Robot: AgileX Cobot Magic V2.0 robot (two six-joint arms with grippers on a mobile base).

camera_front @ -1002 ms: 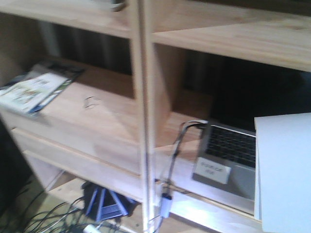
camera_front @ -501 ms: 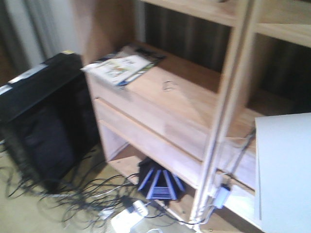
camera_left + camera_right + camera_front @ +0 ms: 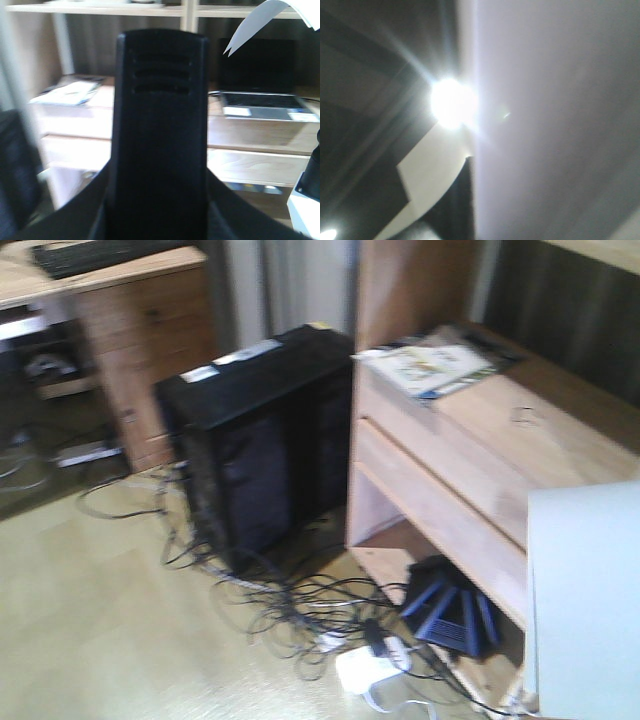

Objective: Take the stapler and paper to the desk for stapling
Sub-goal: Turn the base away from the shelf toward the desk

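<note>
The black stapler fills the middle of the left wrist view, standing up between the dark fingers of my left gripper, which is shut on it. The white paper hangs at the lower right of the front view and covers the right half of the right wrist view, paper. Its curled top edge, paper, shows in the left wrist view. My right gripper's jaws are hidden by the sheet it carries. The light-brown desk stands at the far upper left, a dark keyboard on it.
A black computer tower stands on the floor between the desk and the pale wood shelf unit. Magazines lie on the shelf. Tangled cables and a white adapter lie on the floor. A laptop sits on the shelf.
The front view has swung left: the shelf unit slid to the right, and the computer tower and then the desk came into view. The paper keeps its place in the frame.
</note>
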